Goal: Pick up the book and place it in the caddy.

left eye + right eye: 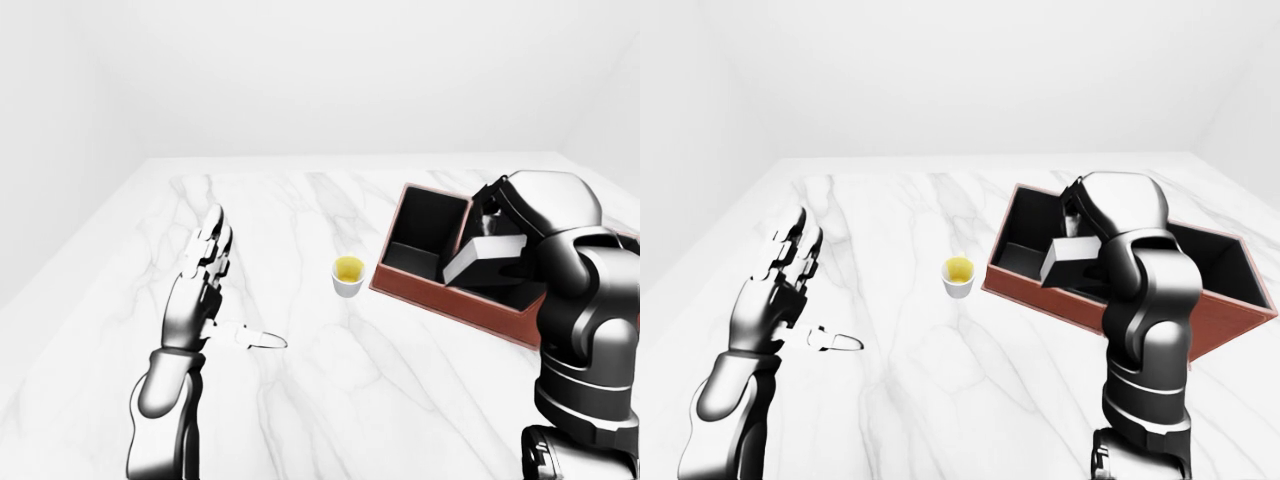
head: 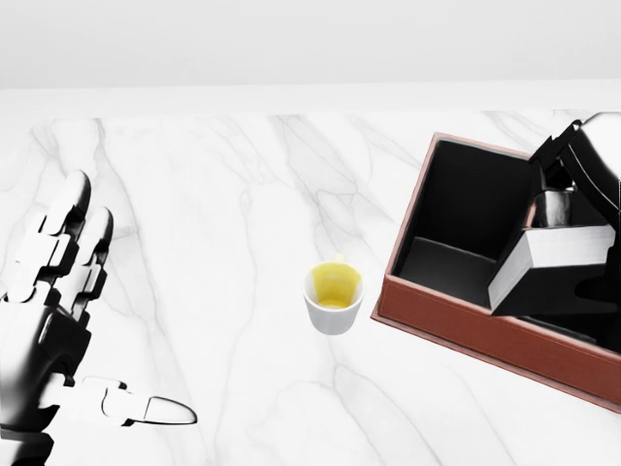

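Note:
My right hand (image 2: 555, 216) is shut on the book (image 2: 546, 269), a dark-covered volume with white page edges. It is tilted and held over the caddy (image 2: 456, 320), a red-brown box with black compartments at the right of the head view. The book hangs above the divider between the left compartment and the right ones. Whether it touches the caddy I cannot tell. My left hand (image 2: 114, 313) is open at the lower left, fingers spread and thumb out, holding nothing.
A white cup (image 2: 334, 297) with a yellow inside stands on the marble table (image 2: 223, 194), just left of the caddy's near corner. The table's far edge meets a plain white wall. My right arm (image 1: 1140, 300) rises at the right of the eye views.

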Available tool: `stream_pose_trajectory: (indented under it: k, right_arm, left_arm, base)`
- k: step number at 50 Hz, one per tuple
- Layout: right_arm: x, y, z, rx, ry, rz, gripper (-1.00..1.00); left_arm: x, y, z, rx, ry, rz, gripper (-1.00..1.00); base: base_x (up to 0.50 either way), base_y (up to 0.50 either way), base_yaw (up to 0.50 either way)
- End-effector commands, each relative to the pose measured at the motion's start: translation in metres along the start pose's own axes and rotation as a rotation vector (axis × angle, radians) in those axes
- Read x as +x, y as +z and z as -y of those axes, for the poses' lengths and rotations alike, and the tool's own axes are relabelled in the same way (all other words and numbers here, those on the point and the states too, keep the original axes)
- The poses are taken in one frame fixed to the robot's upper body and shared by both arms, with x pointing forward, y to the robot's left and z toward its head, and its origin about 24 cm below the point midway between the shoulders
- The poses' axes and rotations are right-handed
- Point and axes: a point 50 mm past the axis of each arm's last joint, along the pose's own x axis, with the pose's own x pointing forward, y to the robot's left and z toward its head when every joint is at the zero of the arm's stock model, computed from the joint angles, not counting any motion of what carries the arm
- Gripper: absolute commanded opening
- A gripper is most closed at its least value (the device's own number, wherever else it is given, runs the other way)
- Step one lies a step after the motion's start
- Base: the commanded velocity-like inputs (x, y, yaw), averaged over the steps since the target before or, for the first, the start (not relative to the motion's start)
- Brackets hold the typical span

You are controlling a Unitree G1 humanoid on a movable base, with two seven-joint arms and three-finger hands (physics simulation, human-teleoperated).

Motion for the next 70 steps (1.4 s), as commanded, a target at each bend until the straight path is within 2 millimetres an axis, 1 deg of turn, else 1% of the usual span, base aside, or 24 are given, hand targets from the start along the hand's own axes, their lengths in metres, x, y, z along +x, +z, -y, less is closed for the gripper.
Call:
stream_pose_trajectory:
  k: [1, 3, 8, 11, 15, 18, 23, 29, 34, 38, 45, 51, 56, 59, 63, 70]
  right_arm:
    - [0.019, -0.032, -0.005, -0.004, 0.089, -0.085, -1.0]
    - [0.021, -0.034, -0.007, -0.001, 0.106, -0.088, -1.0]
    - [0.035, -0.042, -0.02, 0.047, 0.191, -0.1, -1.0]
    - [0.042, -0.044, -0.023, 0.076, 0.22, -0.092, -1.0]
    - [0.054, -0.048, -0.019, 0.151, 0.138, -0.086, -1.0]
    - [0.063, -0.049, -0.013, 0.27, 0.057, -0.062, -1.0]
    - [0.068, -0.053, -0.019, 0.302, 0.032, -0.067, -1.0]
    - [0.072, -0.059, -0.025, 0.257, 0.039, -0.105, -1.0]
    - [0.071, -0.067, -0.032, 0.233, 0.063, -0.141, -1.0]
    - [0.071, -0.07, -0.034, 0.217, 0.07, -0.157, -1.0]
    - [0.073, -0.078, -0.038, 0.199, 0.067, -0.196, -1.0]
    - [0.077, -0.081, -0.039, 0.192, 0.055, -0.218, -1.0]
    - [0.081, -0.083, -0.045, 0.188, 0.068, -0.238, -1.0]
    - [0.084, -0.088, -0.051, 0.179, 0.076, -0.269, -1.0]
    - [0.085, -0.094, -0.056, 0.182, 0.082, -0.3, -1.0]
    - [0.086, -0.098, -0.061, 0.167, 0.097, -0.32, -1.0]
  left_arm:
    - [-0.002, -0.002, -0.003, -0.007, 0.006, -0.01, 1.0]
    - [-0.002, -0.002, -0.003, -0.008, 0.006, -0.01, 1.0]
    - [-0.003, -0.003, -0.004, -0.011, 0.009, -0.013, 1.0]
    - [-0.003, -0.004, -0.005, -0.011, 0.012, -0.019, 1.0]
    - [-0.004, -0.005, -0.006, -0.014, 0.018, -0.023, 1.0]
    - [-0.004, -0.007, -0.007, -0.018, 0.021, -0.031, 1.0]
    - [-0.005, -0.01, -0.008, -0.024, 0.025, -0.042, 1.0]
    - [-0.005, -0.014, -0.01, -0.031, 0.031, -0.059, 1.0]
    - [-0.006, -0.016, -0.011, -0.036, 0.036, -0.066, 1.0]
    - [-0.007, -0.017, -0.012, -0.037, 0.038, -0.071, 1.0]
    - [-0.008, -0.019, -0.013, -0.042, 0.043, -0.078, 1.0]
    - [-0.009, -0.021, -0.014, -0.047, 0.047, -0.088, 1.0]
    - [-0.01, -0.023, -0.015, -0.05, 0.048, -0.096, 1.0]
    - [-0.011, -0.021, -0.016, -0.047, 0.051, -0.09, 1.0]
    - [-0.011, -0.022, -0.018, -0.046, 0.057, -0.095, 1.0]
    - [-0.01, -0.025, -0.018, -0.048, 0.059, -0.104, 1.0]
  base:
    - [0.0, 0.0, 0.0]
    - [0.0, 0.0, 0.0]
    - [0.0, 0.0, 0.0]
    - [0.0, 0.0, 0.0]
    - [0.0, 0.0, 0.0]
    - [0.0, 0.0, 0.0]
    - [0.0, 0.0, 0.0]
    - [0.0, 0.0, 0.0]
    - [0.0, 0.0, 0.0]
    - [0.0, 0.0, 0.0]
    - [0.0, 0.0, 0.0]
    - [0.0, 0.0, 0.0]
    - [0.0, 0.0, 0.0]
    - [0.0, 0.0, 0.0]
    - [0.0, 0.0, 0.0]
    - [0.0, 0.0, 0.0]
